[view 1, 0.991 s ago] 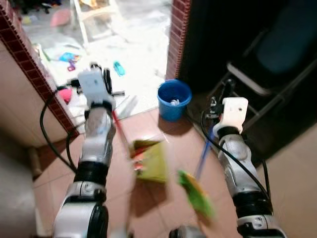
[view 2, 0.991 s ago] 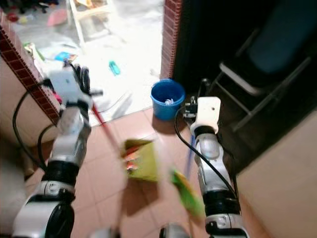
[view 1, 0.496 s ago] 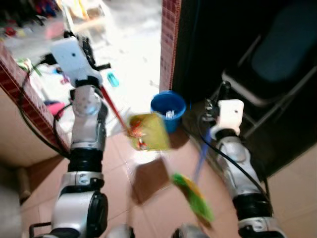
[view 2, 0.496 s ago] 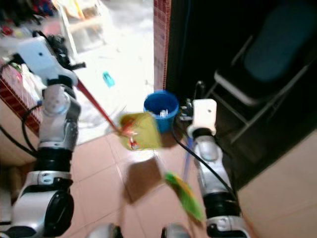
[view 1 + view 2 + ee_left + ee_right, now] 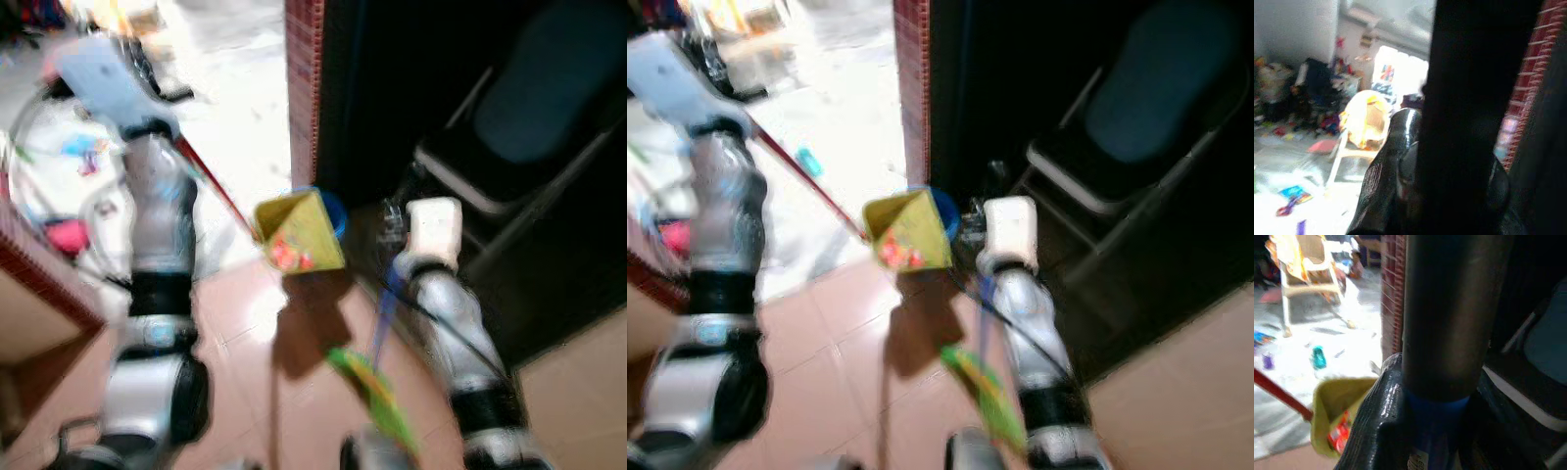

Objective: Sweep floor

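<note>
Now the yellow dustpan (image 5: 299, 231) is off the floor, held out on its red handle (image 5: 214, 186) by the left gripper (image 5: 1449, 161), fingers clamped round the handle. A second ago it hung lower above the red tiles; since then the left arm has risen and the pan has swung over to the blue bucket (image 5: 334, 211), which it now largely covers. Red and orange scraps lie inside the pan, seen clearly from the right wrist.

The right gripper (image 5: 1420, 401) is closed round the blue broom shaft (image 5: 384, 311); the green broom head (image 5: 372, 397) hangs near the tiles, little changed.

Judgement: sweeping-up is done for this load; the step in hand is tipping it into the bucket. Frames are blurred, so the pan's exact alignment over the rim cannot be told.
</note>
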Controlling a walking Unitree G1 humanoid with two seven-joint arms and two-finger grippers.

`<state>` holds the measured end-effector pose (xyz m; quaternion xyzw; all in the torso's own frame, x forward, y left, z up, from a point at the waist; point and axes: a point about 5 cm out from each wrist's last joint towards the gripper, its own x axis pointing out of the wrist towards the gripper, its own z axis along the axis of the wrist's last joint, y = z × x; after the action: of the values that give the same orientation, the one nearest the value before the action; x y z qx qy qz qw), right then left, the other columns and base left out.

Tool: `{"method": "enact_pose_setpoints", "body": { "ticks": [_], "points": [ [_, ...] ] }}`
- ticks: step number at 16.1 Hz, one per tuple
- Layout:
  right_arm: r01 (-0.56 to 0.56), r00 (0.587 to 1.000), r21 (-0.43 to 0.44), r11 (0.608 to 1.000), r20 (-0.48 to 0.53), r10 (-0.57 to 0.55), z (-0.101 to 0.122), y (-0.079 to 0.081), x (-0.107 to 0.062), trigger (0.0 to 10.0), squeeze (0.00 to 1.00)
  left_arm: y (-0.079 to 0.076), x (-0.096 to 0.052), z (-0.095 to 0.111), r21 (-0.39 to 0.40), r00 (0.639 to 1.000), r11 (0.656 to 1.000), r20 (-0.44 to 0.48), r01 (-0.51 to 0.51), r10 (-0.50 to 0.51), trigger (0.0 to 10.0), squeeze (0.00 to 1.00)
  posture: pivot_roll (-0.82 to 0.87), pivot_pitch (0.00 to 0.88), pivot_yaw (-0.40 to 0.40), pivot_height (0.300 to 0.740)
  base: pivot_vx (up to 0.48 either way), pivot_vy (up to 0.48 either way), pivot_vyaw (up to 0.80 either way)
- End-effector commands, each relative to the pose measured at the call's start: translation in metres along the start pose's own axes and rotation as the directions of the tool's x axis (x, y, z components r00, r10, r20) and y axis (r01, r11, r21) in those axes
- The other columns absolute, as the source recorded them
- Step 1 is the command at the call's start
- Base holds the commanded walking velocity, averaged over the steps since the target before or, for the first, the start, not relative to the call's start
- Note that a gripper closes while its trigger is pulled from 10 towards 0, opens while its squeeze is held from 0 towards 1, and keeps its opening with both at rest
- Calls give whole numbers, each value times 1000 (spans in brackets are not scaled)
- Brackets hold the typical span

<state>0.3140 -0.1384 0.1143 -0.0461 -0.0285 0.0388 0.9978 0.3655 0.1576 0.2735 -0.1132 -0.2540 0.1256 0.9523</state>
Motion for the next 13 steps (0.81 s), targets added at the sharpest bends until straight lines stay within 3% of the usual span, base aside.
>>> {"method": "enact_pose_setpoints", "body": {
  "ticks": [1, 7, 9, 13],
  "points": [
    [-24, 998, -19, 1000, 56, 26, 14, 5, 4, 10000, 0, 0, 11, 30, -24, 990, 999, 138, -20, 24, 10000, 0, -77, 23, -1, 740, 450, 0, 0],
    [-45, 997, -10, 999, 54, 46, 12, 9, 2, 10000, 0, -20, 12, 35, 42, 978, 999, 206, 23, -31, 10000, 0, -84, 26, -2, 740, 446, 0, 0],
    [-46, 998, -11, 999, 50, 47, 11, 9, 1, 10000, 0, -28, 6, 32, 106, 969, 993, 232, 59, -82, 10000, 0, -86, 30, -1, 740, 0, 0, 0],
    [-46, 998, -12, 999, 50, 47, 12, 9, 2, 10000, 0, -48, -16, 13, 151, 956, 973, 212, 176, -205, 10000, 0, -88, 46, -2, 740, 0, 0, 0]
  ]
}}
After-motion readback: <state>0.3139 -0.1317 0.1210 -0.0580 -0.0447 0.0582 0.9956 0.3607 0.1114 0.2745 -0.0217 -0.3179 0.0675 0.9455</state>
